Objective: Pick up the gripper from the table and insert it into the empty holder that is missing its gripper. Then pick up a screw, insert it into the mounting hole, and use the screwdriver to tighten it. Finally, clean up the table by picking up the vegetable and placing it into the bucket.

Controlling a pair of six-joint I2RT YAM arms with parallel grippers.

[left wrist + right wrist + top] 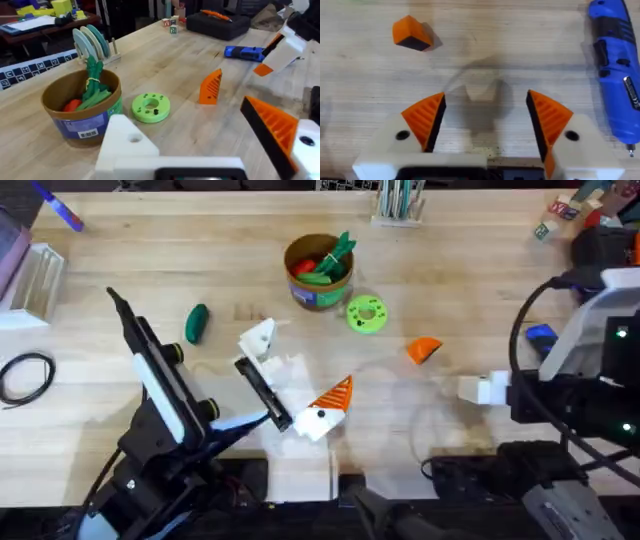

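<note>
The left arm reached from the near left corner toward the middle of the bench, its forearm slanting low. Its pincer was released: one finger bare, the plain white holder, the other finger carrying an orange ribbed pad. The right arm stood by the right edge, its pincer pointing down at bare wood, its two orange pads spread wide. The loose orange gripper lay between the two arms, right of the lime-green disc. The blue screwdriver lay near the right edge. The dark green vegetable lay left of the middle. The bucket sat toward the far edge, holding green leafy and red toys.
</note>
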